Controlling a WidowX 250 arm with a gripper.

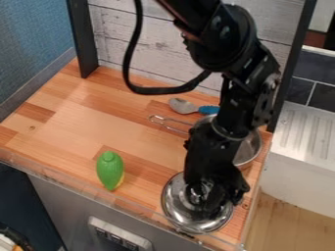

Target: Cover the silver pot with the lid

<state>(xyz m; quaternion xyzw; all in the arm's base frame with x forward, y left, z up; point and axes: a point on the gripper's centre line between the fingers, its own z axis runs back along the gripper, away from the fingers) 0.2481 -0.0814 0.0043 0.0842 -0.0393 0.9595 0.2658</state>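
Securing the lid [194, 220] beside the silver pot [249, 148] seems the step, though whether the hand [209, 197] is closed cannot be told, and lifting comes next.

The robot arm [226, 44] is black all over, with a soft gloss where light catches its rounded housings. A thick, smooth black cable [157, 91] makes a wide U-shaped loop on the left side and meets the arm at its middle. Bulky joints at the far end give way to a slimmer, knobbly section with small pale highlights and short light streaks. A thin greyish curved edge crosses the lower section, and the gripper [209, 197] is black too, blocky and angular on its right side.
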